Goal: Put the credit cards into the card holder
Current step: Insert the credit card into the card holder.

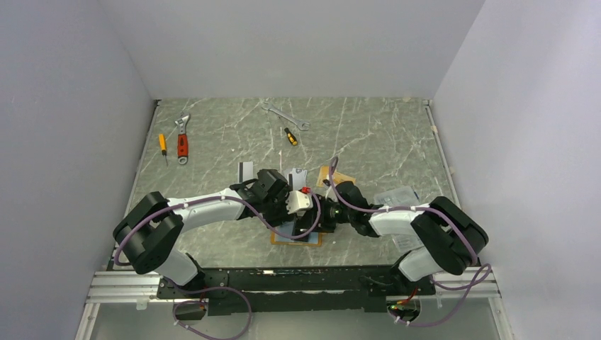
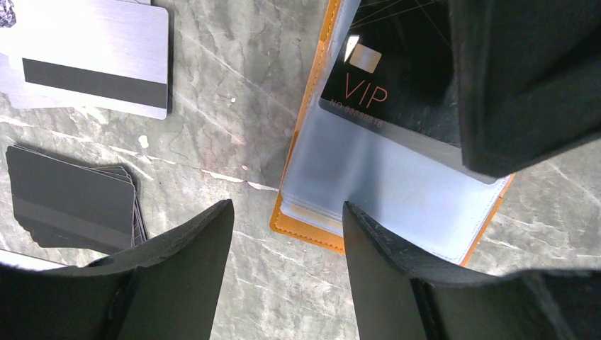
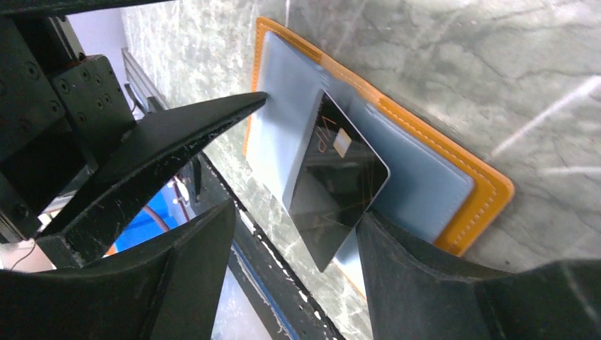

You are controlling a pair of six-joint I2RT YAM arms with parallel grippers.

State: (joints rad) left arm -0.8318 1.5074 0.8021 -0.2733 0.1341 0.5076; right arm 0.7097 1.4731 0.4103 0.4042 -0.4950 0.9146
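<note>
**Top view.** Both claws meet low over the open card holder (image 1: 281, 241), which lies right beneath them. The left claw (image 1: 298, 216) and right claw (image 1: 319, 225) mask each other here, so you cannot read either opening from above. Loose credit cards lie on the table (image 1: 383, 134) well beyond the claws: a silver striped card (image 1: 246, 171) and some orange-tan cards (image 1: 339, 177).

**Left wrist view.** Your left claw (image 2: 287, 209) has its jaws well apart and grips nothing. The holder's orange corner and clear pockets sit just ahead, between the fingers. Ahead and to the right is a black VIP card (image 2: 383, 78), lying on the clear sleeve and partly under a finger of the right claw. Off to the left, well apart from the holder, are the silver striped card (image 2: 92, 57) and a stack of dark cards (image 2: 71, 198).

**Right wrist view.** Your right claw (image 3: 296, 211) also has its jaws apart, with the VIP card (image 3: 340, 177) tilted between them. The right-hand finger looks to be against the card's edge and the other stands clear, so the card is not clamped. One finger of the left claw reaches to the sleeve's edge, ahead and to the left. How deep the card sits in the pocket cannot be told.

I judge the step in hand to be seating this card. Next, nudge it along the pocket's length and keep it flat. Keep the left finger on the holder so it does not slide.
</note>
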